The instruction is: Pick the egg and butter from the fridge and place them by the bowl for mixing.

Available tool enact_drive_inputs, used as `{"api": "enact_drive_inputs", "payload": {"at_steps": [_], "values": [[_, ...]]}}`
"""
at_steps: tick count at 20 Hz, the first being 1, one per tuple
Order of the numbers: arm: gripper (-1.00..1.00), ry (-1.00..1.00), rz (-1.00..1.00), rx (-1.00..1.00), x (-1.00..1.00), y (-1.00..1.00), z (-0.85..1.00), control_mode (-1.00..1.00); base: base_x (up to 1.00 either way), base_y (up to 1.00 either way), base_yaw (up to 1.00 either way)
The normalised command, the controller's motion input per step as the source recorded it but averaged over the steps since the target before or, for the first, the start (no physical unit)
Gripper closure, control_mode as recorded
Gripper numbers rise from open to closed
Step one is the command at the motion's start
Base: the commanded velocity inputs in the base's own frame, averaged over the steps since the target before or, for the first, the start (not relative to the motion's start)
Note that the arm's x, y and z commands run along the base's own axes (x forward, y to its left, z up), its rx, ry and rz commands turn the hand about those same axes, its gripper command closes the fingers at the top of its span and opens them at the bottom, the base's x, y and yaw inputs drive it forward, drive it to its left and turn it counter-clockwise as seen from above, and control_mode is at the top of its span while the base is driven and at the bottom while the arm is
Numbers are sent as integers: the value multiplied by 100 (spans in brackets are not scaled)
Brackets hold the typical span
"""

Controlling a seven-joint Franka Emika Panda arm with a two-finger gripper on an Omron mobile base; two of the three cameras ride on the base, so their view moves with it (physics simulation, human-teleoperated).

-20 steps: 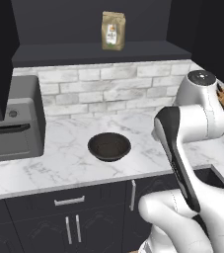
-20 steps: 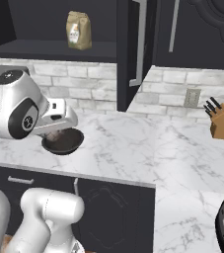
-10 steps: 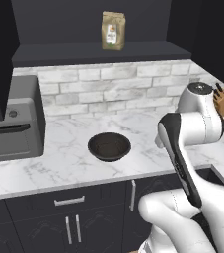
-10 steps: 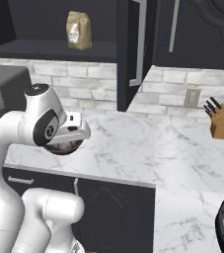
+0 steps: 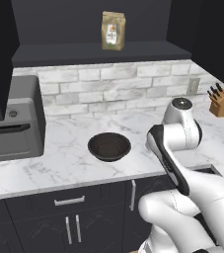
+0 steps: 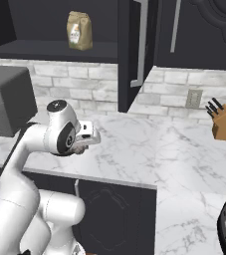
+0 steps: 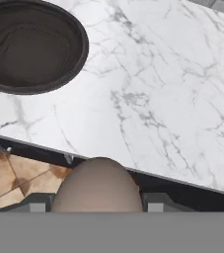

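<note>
Counter: white marble worktop (image 5: 59,163) over dark cabinets, brick backsplash behind; landmark for all entries is the bowl.
Bowl: round, dark brown-black bowl (image 5: 109,146) resting on the worktop near its front edge; seen also at upper left of the hand view (image 7: 29,44).
Egg: brownish-grey egg (image 7: 97,187) at the bottom centre of the hand view, over the worktop's front edge, to the right of the bowl and apart from it.
Gripper: gripper (image 7: 97,202) with its tips at either side of the egg, closed onto it; hand (image 6: 84,137) level above the worktop.
Arm: white arm (image 5: 175,148) just right of the bowl.
Paper bag: tan bag (image 5: 113,30) on the shelf above and behind the bowl.
Knife block: wooden block (image 5: 221,101) far right of the bowl.
Toaster oven: grey appliance (image 5: 10,128) left of the bowl.
</note>
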Motion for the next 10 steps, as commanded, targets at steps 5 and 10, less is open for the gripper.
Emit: {"api": "enact_drive_inputs", "payload": {"at_steps": [5, 10], "values": [[100, 1, 0, 0, 100, -11, -36, -100, 0, 0, 0], [100, 5, 1, 0, 90, -4, -37, -100, 0, 0, 0]]}}
